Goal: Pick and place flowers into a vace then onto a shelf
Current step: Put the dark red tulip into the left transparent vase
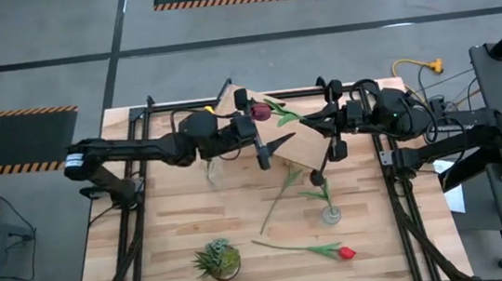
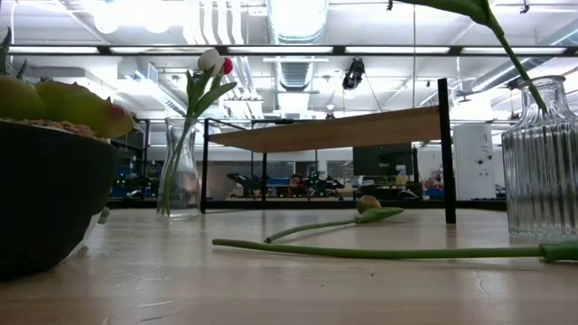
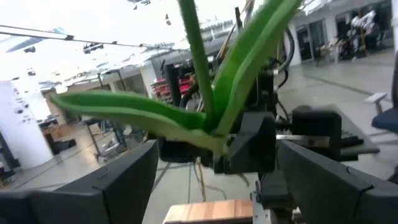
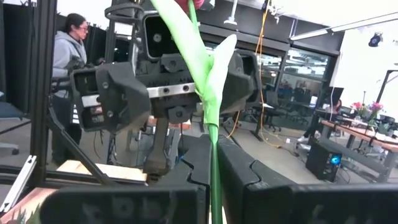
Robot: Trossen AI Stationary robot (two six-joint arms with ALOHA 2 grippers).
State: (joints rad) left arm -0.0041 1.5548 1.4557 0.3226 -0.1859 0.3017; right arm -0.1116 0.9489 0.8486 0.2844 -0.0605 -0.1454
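A dark maroon tulip (image 1: 260, 111) is held in the air above the shelf (image 1: 291, 143), a light plank on black legs (image 2: 343, 129). My right gripper (image 1: 322, 124) is shut on its green stem. My left gripper (image 1: 265, 144) is open and faces it. Its fingers (image 3: 106, 186) stand wide on either side of the tulip's leaves (image 3: 143, 115) without touching them. A glass vase (image 2: 181, 171) holds a white and a red tulip. A second ribbed vase (image 2: 540, 162) holds one stem. Two more tulips (image 1: 280, 194) (image 1: 342, 252) lie flat on the table. My right gripper pinches the maroon tulip's thin green stem (image 4: 215, 158) between its two fingers, below the leaves. The fingers lie along the stem, which runs on past them toward the left arm. The tulip is lifted clear of the shelf and table.
A small bushy potted plant (image 1: 219, 259) stands near the table's near edge and looms large in the low view (image 2: 54, 171). The shelf's black legs (image 2: 445, 153) stand under both grippers. A person (image 4: 68, 56) is in the room behind the table.
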